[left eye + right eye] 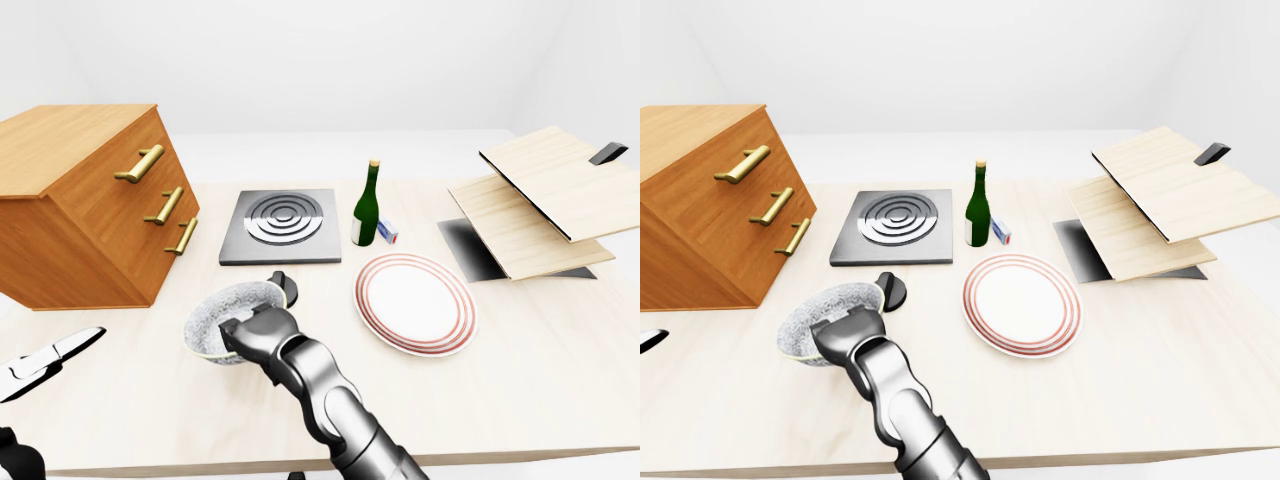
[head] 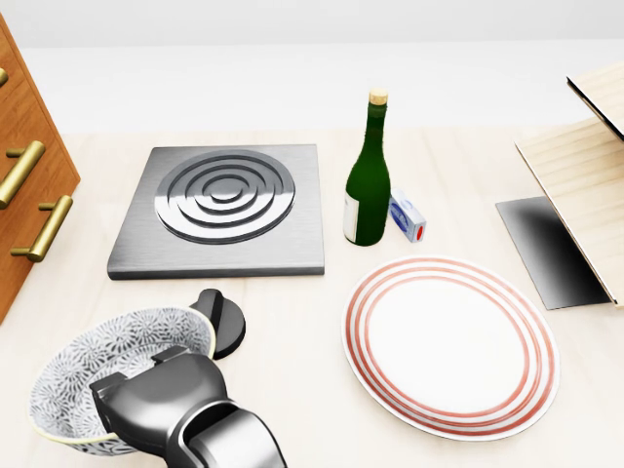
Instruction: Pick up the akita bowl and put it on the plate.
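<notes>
The akita bowl (image 2: pixel 102 361), white with a grey-blue pattern, sits tilted at the bottom left of the head view. My right hand (image 2: pixel 190 356), dark metal, reaches up from the bottom edge and is shut on the bowl's right rim. Two black fingertips show over the inside of the bowl. The plate (image 2: pixel 450 346), white with red rings, lies flat on the table to the right of the bowl, a hand's width away. My left hand (image 1: pixel 55 358) shows at the bottom left of the left-eye view, fingers spread, holding nothing.
A green bottle (image 2: pixel 368 175) and a small blue-white box (image 2: pixel 407 216) stand just above the plate. A grey burner plate (image 2: pixel 222 210) lies above the bowl. A wooden drawer cabinet (image 1: pixel 90 200) is at left; tilted wooden boards (image 1: pixel 540 205) over a dark mat (image 2: pixel 546 244) are at right.
</notes>
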Motion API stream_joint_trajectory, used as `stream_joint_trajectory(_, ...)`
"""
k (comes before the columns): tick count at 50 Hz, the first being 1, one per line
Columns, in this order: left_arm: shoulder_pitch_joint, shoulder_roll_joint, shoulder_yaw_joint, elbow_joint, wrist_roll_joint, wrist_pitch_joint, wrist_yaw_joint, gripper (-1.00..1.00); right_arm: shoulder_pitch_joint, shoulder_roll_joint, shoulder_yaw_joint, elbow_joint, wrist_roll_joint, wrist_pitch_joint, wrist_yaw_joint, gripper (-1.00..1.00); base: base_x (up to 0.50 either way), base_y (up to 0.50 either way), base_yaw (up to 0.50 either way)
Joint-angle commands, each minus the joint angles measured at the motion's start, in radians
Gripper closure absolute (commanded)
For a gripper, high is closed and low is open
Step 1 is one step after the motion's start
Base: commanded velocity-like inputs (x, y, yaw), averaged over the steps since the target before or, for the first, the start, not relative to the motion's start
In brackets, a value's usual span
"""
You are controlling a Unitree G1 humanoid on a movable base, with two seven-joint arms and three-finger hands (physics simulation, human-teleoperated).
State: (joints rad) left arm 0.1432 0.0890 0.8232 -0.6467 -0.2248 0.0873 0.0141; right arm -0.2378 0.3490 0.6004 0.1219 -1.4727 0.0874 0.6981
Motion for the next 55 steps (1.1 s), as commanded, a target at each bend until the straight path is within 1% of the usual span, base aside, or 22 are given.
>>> stream_joint_trajectory(1,0.002,-0.001,0.007,-0.009,-0.004,0.000,-0.003,-1.00,-0.012,0.000,-0.014,-0.029,-0.087,0.000,0.000,1.00,0.00,0.00,0.00)
stream_joint_trajectory(26,-0.001,0.000,0.010,-0.013,-0.006,0.000,-0.001,-1.00,-0.073,0.000,-0.063,-0.087,-0.147,0.000,0.000,1.00,0.00,0.00,0.00)
stream_joint_trajectory(28,-0.001,0.000,0.010,-0.012,-0.006,0.000,-0.001,-1.00,-0.093,0.000,-0.078,-0.083,-0.148,0.000,0.000,1.00,0.00,0.00,0.00)
stream_joint_trajectory(37,0.000,0.001,0.012,-0.015,-0.008,0.000,-0.002,-1.00,-0.099,0.000,-0.089,-0.107,-0.165,0.000,0.000,1.00,0.00,0.00,0.00)
stream_joint_trajectory(45,-0.001,0.001,0.011,-0.010,-0.007,0.000,-0.002,-1.00,-0.114,0.000,-0.120,-0.108,-0.140,0.000,0.000,1.00,0.00,0.00,0.00)
stream_joint_trajectory(46,-0.001,0.001,0.012,-0.011,-0.007,0.000,-0.002,-1.00,-0.134,0.000,-0.143,-0.099,-0.127,0.000,0.000,1.00,0.00,0.00,0.00)
stream_joint_trajectory(55,0.000,-0.001,0.012,-0.015,-0.006,0.000,-0.001,-1.00,-0.160,0.000,-0.169,-0.130,-0.096,0.000,0.000,1.00,0.00,0.00,0.00)
